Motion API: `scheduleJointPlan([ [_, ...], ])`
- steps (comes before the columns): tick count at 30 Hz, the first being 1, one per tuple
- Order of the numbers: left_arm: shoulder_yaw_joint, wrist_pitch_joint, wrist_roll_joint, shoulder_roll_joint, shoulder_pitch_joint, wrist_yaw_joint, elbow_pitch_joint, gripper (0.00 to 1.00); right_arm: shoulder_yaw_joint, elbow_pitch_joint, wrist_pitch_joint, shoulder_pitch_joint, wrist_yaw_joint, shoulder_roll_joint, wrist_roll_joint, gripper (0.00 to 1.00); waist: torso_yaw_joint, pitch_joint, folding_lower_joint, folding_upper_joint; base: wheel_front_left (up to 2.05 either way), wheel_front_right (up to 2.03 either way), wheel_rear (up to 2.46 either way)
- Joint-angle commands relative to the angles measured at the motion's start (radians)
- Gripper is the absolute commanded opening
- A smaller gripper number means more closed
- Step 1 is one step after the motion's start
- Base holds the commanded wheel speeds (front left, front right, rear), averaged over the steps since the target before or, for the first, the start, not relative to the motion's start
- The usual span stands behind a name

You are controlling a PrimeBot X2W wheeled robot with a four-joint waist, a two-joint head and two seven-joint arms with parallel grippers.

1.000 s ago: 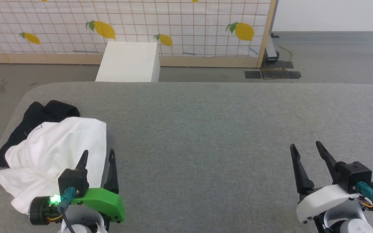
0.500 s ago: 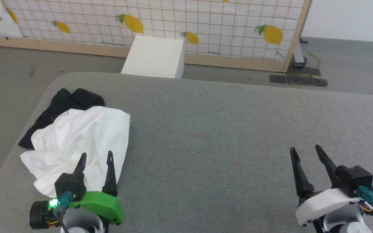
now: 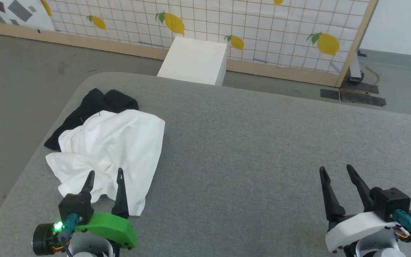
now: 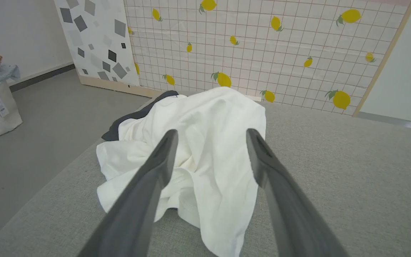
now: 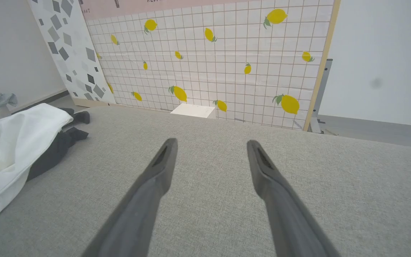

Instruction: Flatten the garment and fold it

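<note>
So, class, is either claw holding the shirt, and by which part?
Nothing is held: the left claw is open close to the garment, the right claw open over the table.

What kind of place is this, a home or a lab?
Probably a robot test lab, not a home: a wide grey fabric-covered table, a freestanding lemon-print screen as backdrop, and one crumpled white-and-black shirt laid out as practice material.

I have my left hand [image 3: 105, 172] low on my left side, its two dark fingers spread wide, pointing forward and holding nothing. My right hand [image 3: 335, 167] sits level with it on my right, fingers just as wide apart and empty.
</note>
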Motion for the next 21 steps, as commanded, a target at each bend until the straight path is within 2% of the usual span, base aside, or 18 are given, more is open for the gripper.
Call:
scheduleJointPlan([
  [1, 0.002, -0.01, -0.011, 0.002, 0.017, 0.006, 0.004, 1.0, 0.0, 0.006, -0.012, 0.011, -0.001, 0.0, 0.009, 1.0, 0.011, 0.001, 0.0, 0.0, 0.0, 0.0, 0.0],
  [21, 0.004, -0.054, -0.035, 0.008, 0.03, 0.011, 0.034, 1.0, -0.003, 0.039, -0.055, 0.031, -0.001, 0.0, 0.017, 1.0, 0.104, -0.011, 0.0, 0.0, 0.0, 0.0, 0.0],
])
